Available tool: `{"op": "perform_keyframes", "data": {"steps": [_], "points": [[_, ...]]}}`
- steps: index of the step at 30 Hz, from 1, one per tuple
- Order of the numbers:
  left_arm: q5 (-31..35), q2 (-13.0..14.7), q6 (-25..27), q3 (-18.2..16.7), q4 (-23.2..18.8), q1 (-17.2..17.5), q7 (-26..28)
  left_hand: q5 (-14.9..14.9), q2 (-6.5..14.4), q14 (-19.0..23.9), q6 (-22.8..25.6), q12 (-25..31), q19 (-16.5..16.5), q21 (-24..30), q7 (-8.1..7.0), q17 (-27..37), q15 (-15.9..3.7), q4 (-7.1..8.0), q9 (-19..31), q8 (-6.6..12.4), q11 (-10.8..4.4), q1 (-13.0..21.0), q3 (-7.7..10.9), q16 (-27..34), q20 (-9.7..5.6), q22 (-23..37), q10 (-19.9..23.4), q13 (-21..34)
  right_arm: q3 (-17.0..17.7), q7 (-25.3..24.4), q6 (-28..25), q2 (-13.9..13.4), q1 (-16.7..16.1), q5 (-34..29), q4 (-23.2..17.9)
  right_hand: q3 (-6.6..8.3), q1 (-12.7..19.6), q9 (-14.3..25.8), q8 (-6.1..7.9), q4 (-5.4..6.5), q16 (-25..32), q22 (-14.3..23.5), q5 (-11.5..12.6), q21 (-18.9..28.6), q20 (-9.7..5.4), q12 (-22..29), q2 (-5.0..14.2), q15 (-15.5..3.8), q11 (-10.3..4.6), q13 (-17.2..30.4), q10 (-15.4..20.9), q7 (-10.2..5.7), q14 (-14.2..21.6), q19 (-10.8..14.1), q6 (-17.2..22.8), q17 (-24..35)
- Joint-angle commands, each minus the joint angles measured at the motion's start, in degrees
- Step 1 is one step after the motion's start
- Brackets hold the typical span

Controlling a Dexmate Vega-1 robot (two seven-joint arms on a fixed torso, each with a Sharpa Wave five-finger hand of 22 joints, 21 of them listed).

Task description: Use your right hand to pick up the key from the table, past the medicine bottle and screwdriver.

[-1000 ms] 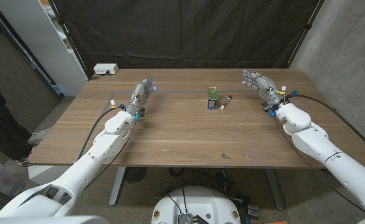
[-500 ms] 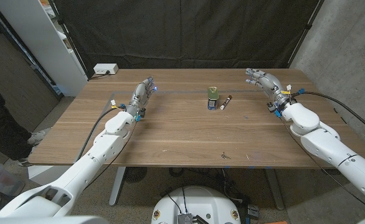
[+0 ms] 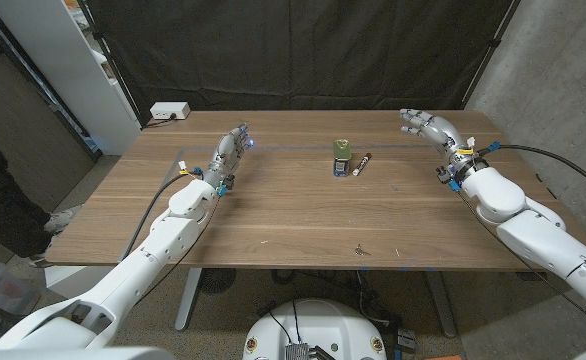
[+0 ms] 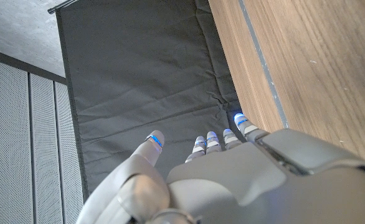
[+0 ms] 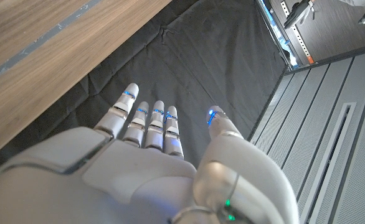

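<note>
Hovering over the wooden table's (image 3: 273, 215) far right corner, the right hand (image 3: 428, 128) holds nothing, fingers spread; the key (image 3: 359, 250) lies near the front edge, well apart, with the medicine bottle (image 3: 342, 158) and screwdriver (image 3: 362, 164) mid-table and the left hand (image 3: 229, 150) open, far left

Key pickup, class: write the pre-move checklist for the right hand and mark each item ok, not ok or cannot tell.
1. Right hand empty, fingers apart: ok.
2. Key located, near the table's front edge: ok.
3. Medicine bottle upright: ok.
4. Screwdriver lying apart from the bottle: ok.
5. Right hand close to the key: not ok, it is at the far right edge.
6. Left hand away from the key: ok.
</note>
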Motion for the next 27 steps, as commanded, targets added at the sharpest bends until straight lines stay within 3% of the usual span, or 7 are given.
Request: {"op": "perform_keyframes", "data": {"steps": [1,27], "points": [[-0.2,0.0,-0.3,0.3,1.3,-1.1,-1.4,0.2,2.2,-0.2,0.0,0.2,-0.1,0.1,-0.18,0.2,0.18,0.15,0.2,0.22,0.34,0.4,0.22,0.2,0.29,0.1,-0.2,0.2,3.4,-4.7,-3.1,-3.3,-5.3,-4.0,-6.3,0.08,0.5,0.3,0.4,-0.54,0.2,0.3,-0.1,0.1,-0.23,0.3,0.06,-0.14,-0.11,0.1,0.6,0.04,0.6,0.3,0.5,0.0],[-0.4,-0.5,-0.6,0.4,3.9,-2.8,-3.7,0.2,2.2,-0.2,0.0,0.2,-0.1,0.0,-0.16,0.2,0.16,0.14,0.2,0.21,0.28,0.4,0.19,0.2,0.34,0.1,-0.3,0.2,10.2,-10.1,-12.3,-6.0,-13.8,-12.1,-17.0,-0.01,1.5,0.3,0.44,-1.16,0.3,0.3,-0.3,0.0,-0.42,0.4,0.01,0.0,0.09,0.2,1.9,0.14,1.7,0.4,1.5,0.0]]}}
